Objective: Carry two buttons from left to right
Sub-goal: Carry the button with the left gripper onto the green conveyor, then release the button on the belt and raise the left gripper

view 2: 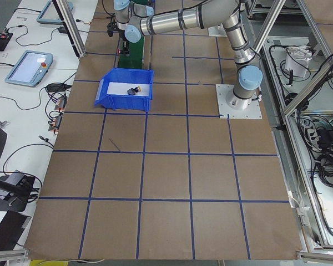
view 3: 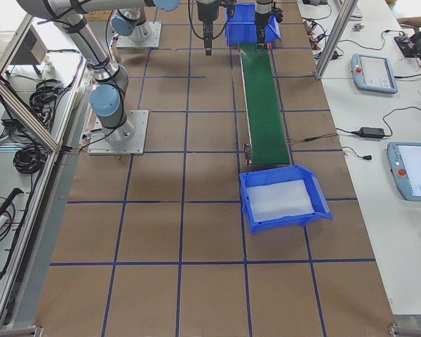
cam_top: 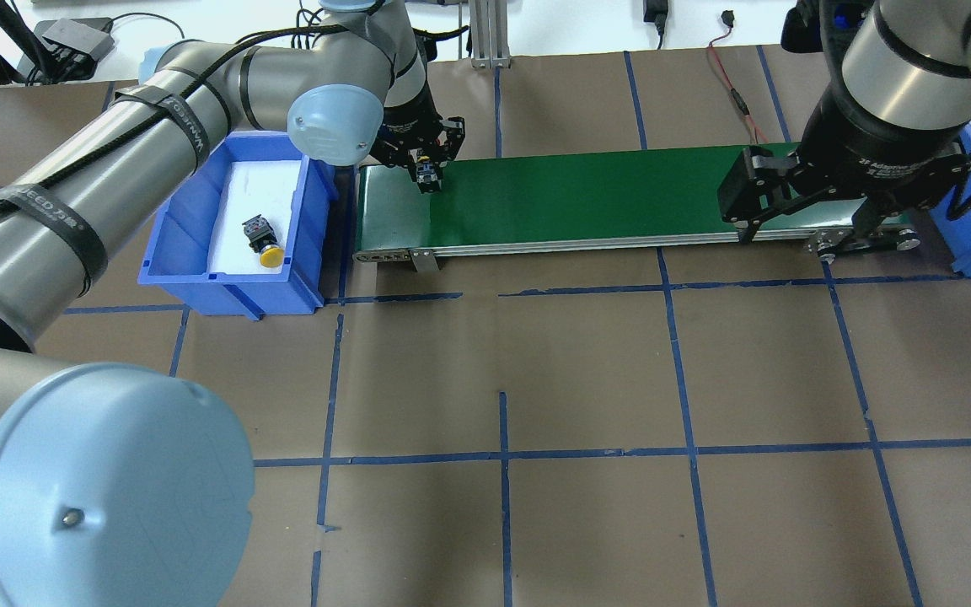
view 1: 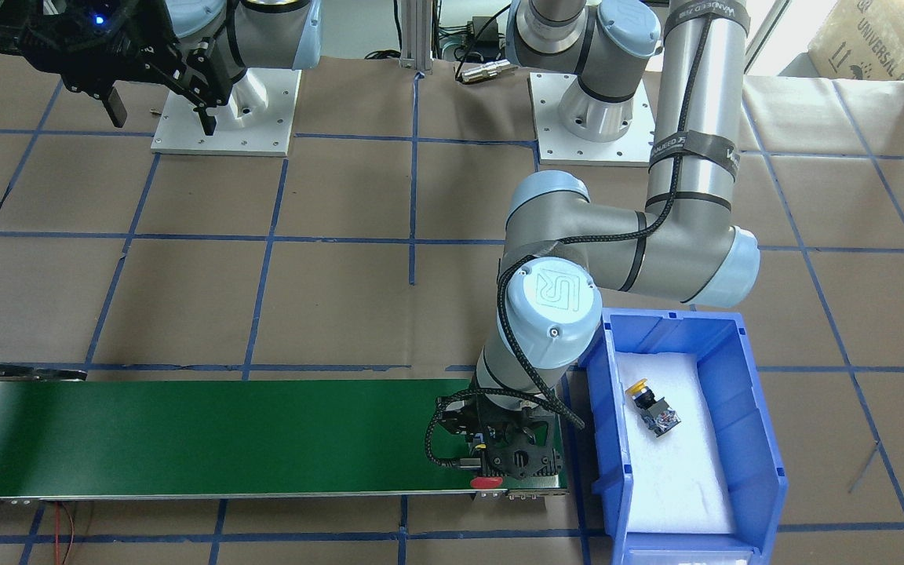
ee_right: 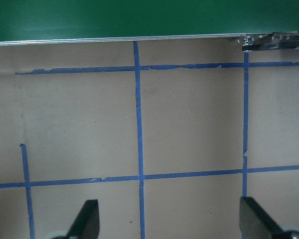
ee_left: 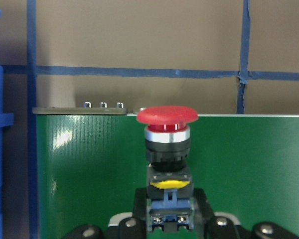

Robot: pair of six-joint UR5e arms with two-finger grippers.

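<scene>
Seeing green belt [cam_top: 587,198], blue bin [cam_top: 199,282] at its left end, right gripper [ee_right: 169,211] spread near its right end, left gripper [cam_top: 426,175] pinching red button [ee_left: 167,115] low over belt's left end (axis across belt, cap outward), 1 yellow button [cam_top: 262,243] lying in bin.

one button [cam_top: 262,242] in bin [cam_top: 199,282] | other button [ee_left: 167,144] over conveyor [cam_top: 578,198] end | bin beside conveyor
</scene>
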